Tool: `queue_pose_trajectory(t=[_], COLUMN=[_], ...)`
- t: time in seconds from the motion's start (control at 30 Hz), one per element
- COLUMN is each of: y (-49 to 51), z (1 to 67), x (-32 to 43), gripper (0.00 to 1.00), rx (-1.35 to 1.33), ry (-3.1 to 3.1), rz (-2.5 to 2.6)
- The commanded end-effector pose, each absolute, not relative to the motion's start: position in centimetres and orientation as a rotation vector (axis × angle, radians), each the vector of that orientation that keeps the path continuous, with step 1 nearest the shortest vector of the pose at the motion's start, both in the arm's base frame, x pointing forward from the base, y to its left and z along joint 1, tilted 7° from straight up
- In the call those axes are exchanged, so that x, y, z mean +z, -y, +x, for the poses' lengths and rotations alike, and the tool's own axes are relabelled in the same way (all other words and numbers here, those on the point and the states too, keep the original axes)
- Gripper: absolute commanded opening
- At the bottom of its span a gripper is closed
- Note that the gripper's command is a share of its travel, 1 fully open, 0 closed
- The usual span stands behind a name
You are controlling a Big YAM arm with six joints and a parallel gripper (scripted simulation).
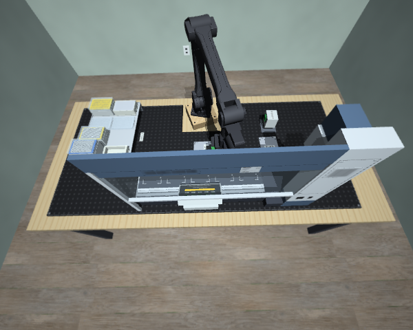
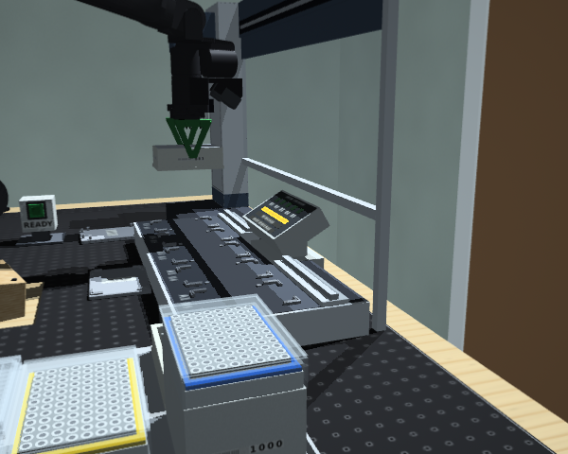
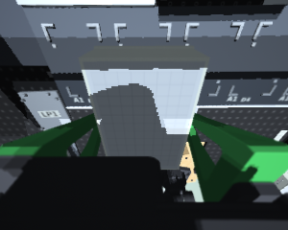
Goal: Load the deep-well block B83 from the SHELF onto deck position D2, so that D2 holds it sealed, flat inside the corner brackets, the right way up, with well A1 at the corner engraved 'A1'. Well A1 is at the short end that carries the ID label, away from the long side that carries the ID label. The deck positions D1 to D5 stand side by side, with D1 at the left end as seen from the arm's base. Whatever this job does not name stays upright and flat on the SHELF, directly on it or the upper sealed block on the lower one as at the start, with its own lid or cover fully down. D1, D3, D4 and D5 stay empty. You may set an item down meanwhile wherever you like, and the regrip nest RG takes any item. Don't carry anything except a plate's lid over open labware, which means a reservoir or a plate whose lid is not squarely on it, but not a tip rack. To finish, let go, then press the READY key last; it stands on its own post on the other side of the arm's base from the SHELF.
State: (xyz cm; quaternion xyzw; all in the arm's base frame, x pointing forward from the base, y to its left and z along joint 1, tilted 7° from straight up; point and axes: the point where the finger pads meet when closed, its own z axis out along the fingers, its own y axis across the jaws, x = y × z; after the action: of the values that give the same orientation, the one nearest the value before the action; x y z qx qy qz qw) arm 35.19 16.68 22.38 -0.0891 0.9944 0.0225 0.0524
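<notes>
My gripper (image 2: 188, 141), with green fingers, is shut on the grey sealed deep-well block (image 2: 187, 157) and holds it level, high above the deck (image 2: 221, 253). In the wrist view the block (image 3: 144, 103) fills the middle between the two green fingers, and its sealed top is partly in my shadow. Below and beyond it lie the deck's white corner brackets (image 3: 106, 31) and engraved A1 marks (image 3: 78, 99). In the top view the block (image 1: 202, 145) is hidden behind the blue gantry beam. The READY key (image 2: 38, 212) stands on its post at the far left.
The shelf holds a blue-rimmed tip rack (image 2: 228, 340), a yellow-rimmed rack (image 2: 79, 400) and other plates (image 1: 123, 122). A blue gantry beam (image 1: 206, 157) spans the deck, with a control panel (image 2: 284, 215) and a rail (image 2: 309, 185) on its far side. A flat nest (image 2: 114, 286) lies before the deck.
</notes>
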Motion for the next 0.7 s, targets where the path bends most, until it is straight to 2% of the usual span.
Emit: queue_pose_trajectory(t=[0.0, 0.67], y=[-17.3, -17.3], z=[36.84, 36.84], x=[26.47, 26.47], gripper=[0.0, 0.0], rx=[0.114, 0.114], ry=[-2.934, -2.934], rz=[-0.278, -0.278])
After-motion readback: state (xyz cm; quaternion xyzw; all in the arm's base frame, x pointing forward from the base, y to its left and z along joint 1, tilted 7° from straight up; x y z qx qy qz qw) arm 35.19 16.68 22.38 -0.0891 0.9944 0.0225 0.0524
